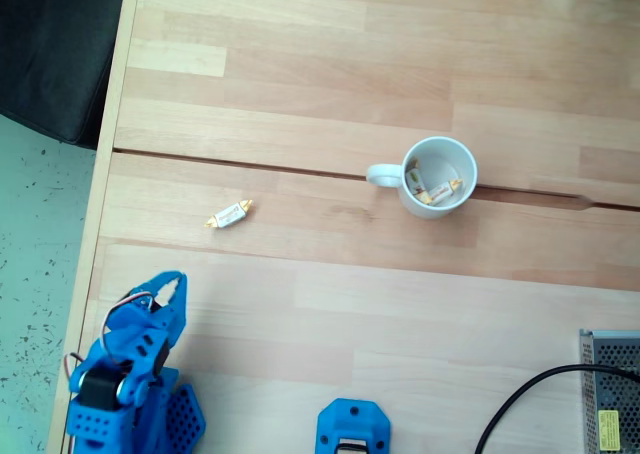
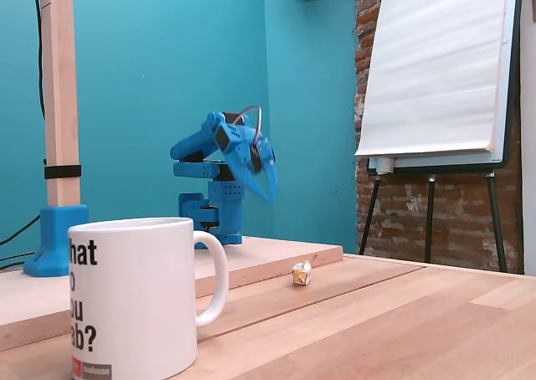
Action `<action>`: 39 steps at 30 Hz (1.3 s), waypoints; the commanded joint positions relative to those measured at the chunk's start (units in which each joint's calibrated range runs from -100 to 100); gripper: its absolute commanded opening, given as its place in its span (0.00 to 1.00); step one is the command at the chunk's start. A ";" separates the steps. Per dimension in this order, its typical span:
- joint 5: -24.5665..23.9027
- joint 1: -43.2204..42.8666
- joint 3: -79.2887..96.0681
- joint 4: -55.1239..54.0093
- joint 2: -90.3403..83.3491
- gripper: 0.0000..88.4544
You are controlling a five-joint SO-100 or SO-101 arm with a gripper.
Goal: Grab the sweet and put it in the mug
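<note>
Nearest the lens in one fixed view, at the lower left of the frame, the mug (image 2: 134, 300) is seen with black lettering on its white side and its handle turned to the right. Beneath it, the wooden table (image 1: 400, 324) spreads across both fixed views. From above, the mug (image 1: 438, 177) stands right of centre, and two wrapped candies (image 1: 432, 189) are seen lying inside it already. The blue arm is folded back at the lower left of that frame, with the gripper (image 1: 172, 290) raised well clear of the tabletop; its fingers appear close together and nothing is seen between them, though the gap cannot be judged exactly. The sweet (image 1: 230, 215) lies bare on the wood, left of centre, well apart from the mug and from the gripper. It is judged that this sweet has yet to be reached, pinched, carried across and dropped into the mug.
</note>
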 commanded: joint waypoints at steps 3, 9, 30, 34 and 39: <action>-2.30 4.41 -13.98 0.16 2.12 0.00; -4.59 6.95 -19.24 0.16 17.53 0.03; -5.08 11.82 -42.88 -2.59 68.73 0.23; -5.03 11.82 -46.81 -8.63 79.57 0.23; -4.25 10.51 -46.98 -11.62 83.10 0.23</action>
